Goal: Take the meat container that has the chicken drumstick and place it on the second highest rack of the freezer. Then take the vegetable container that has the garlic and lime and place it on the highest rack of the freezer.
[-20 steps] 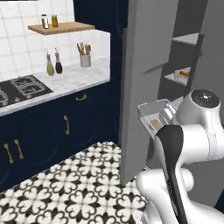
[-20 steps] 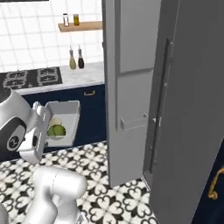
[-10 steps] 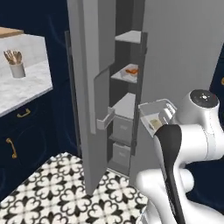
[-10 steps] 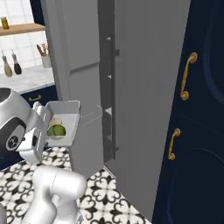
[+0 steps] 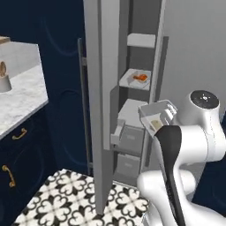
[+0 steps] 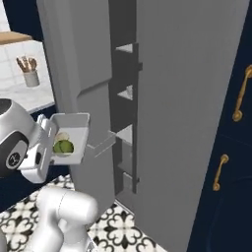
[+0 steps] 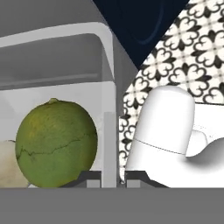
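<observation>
Beside the tool (image 7: 110,180), lime (image 7: 56,143) in clamped container (image 7: 109,131).

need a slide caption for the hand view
End effector pinching the container wall, lime inside.

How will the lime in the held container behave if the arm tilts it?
The lime is round and lies loose in the container, so it probably rolls toward the lower wall. It may bump the garlic beside it. The walls look high enough to keep both inside, unless the tilt is steep.
</observation>
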